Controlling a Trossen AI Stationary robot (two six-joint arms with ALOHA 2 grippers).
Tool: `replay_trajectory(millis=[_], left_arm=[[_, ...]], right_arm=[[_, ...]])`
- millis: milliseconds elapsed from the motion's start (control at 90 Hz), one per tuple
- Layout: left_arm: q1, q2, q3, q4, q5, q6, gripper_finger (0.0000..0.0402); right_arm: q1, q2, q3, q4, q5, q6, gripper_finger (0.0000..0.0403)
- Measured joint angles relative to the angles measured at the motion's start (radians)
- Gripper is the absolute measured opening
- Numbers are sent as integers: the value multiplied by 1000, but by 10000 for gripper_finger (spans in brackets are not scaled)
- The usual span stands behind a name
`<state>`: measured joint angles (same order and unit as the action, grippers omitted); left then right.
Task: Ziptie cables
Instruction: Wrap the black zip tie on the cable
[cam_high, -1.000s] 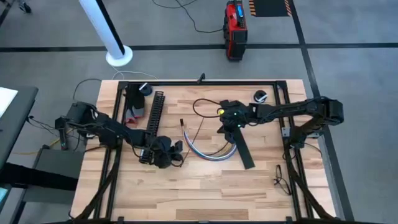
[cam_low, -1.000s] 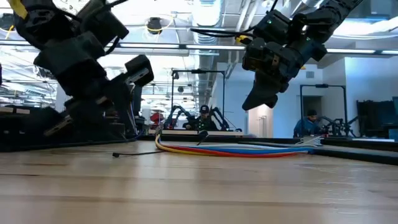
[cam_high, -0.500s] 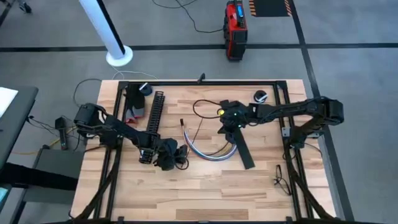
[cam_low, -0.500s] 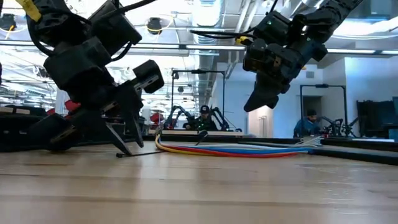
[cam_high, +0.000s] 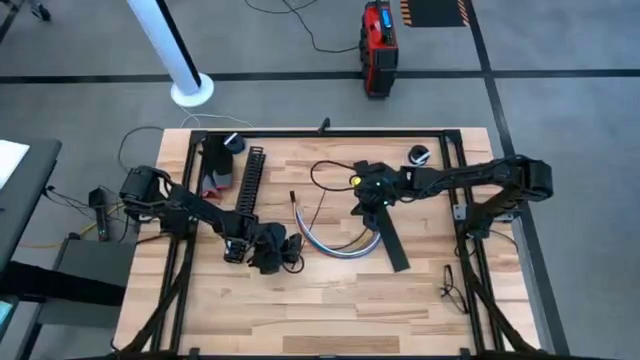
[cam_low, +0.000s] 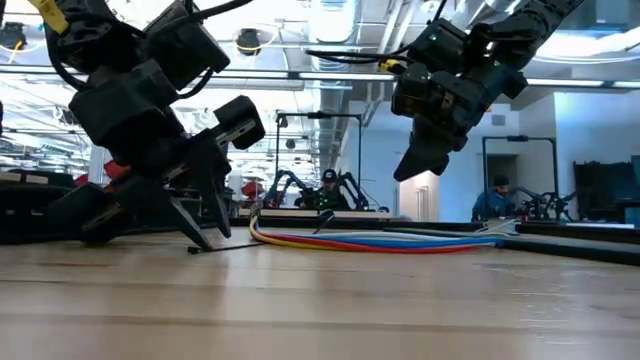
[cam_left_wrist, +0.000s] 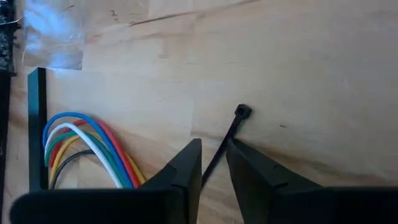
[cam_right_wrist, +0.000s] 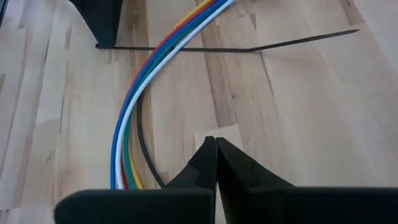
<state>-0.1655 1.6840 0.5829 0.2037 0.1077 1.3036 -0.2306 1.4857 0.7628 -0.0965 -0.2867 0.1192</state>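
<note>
While the left gripper (cam_left_wrist: 213, 163) is straddling the ziptie (cam_left_wrist: 225, 142) with narrow jaws, probably not pinching yet, it's risking a slip. Cables (cam_high: 325, 243) are lying at its 3 o'clock; right gripper (cam_right_wrist: 216, 151) is hovering closed, empty.

Bright, even overhead light; soft shadows on the pale wooden worktop (cam_high: 330, 300); ceiling lamps glare in low view

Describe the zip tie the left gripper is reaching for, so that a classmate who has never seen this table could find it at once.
On the wooden table, find the left gripper, low beside the curved cables. The zip tie lies flat between its open fingers: one thin black strip with a square head, unlike the coloured wires.
</note>
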Motion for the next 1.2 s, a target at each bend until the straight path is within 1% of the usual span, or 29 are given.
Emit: replay_trajectory(millis=[78, 167, 200, 344, 478, 556, 822, 889, 1056, 1200], left_arm=[[1, 1, 0, -6, 9, -3, 59], [1, 2, -1, -10, 12, -14, 20], [2, 3, -1, -11, 12, -24, 11], [2, 3, -1, -8, 6, -69, 2], [2, 4, -2, 16, -14, -139, 1], [-2, 3, -2, 30, -20, -156, 1], [-21, 3, -2, 34, -62, -119, 0], [-33, 2, -1, 43, -89, -111, 2], [-55, -3, 34, 3, -130, -89, 25], [-56, -12, 45, -1, -131, -93, 55]], right_arm=[[0, 0, 0, 1, 0, -7, 0], [0, 0, 0, 1, 0, -12, 0], [0, 0, 0, 2, 0, -13, 0], [0, 0, 0, 4, 0, -14, 0], [0, 0, 0, 5, 0, -15, 0], [0, 0, 0, 8, 0, -21, 0], [4, 0, 0, 8, 0, -25, 0], [11, 0, 0, 7, 0, -23, 0], [36, 0, 0, 3, 0, -22, 0], [54, 0, 0, 2, 0, -22, 0]])
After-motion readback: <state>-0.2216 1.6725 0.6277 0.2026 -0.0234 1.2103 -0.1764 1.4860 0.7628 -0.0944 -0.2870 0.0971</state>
